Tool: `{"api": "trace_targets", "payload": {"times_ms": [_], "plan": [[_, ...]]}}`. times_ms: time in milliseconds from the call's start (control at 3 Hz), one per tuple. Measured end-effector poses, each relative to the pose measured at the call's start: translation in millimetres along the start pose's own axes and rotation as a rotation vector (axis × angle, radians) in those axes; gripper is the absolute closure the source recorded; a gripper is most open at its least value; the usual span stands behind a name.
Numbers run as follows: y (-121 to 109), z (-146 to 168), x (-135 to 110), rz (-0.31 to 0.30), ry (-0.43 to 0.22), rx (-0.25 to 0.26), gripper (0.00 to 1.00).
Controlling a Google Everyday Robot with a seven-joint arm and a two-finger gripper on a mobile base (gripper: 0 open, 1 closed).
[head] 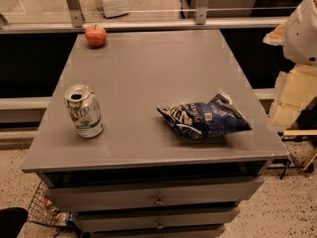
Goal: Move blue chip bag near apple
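blue chip bag (205, 118) lies front right on the grey bench (148, 73), well apart from the soda can (84, 110) at front left and the apple (95, 34) at the far left corner. it looks light, crinkly and slippery; a gentle pinch across the puffed middle seems best. the end effector is in view at the right edge; it is open.

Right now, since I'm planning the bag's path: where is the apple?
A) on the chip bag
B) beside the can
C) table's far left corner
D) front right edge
C: the apple sits at the far left corner of the table, apart from the blue chip bag; the gripper is in view at the right edge.
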State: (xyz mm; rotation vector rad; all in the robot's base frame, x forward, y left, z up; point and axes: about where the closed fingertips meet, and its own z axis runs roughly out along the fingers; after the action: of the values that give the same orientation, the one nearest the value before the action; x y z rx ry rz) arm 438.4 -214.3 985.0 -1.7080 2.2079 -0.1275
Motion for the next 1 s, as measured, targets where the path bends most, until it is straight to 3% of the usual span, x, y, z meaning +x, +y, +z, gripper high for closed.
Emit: {"api": "trace_targets", "payload": {"times_ms": [333,1000], "plan": [[0.0,0.0,0.0,0.000,0.000,0.000,0.00],[-2.2,39.0,1.2,0.025,-0.014,-0.086,0.00]]}}
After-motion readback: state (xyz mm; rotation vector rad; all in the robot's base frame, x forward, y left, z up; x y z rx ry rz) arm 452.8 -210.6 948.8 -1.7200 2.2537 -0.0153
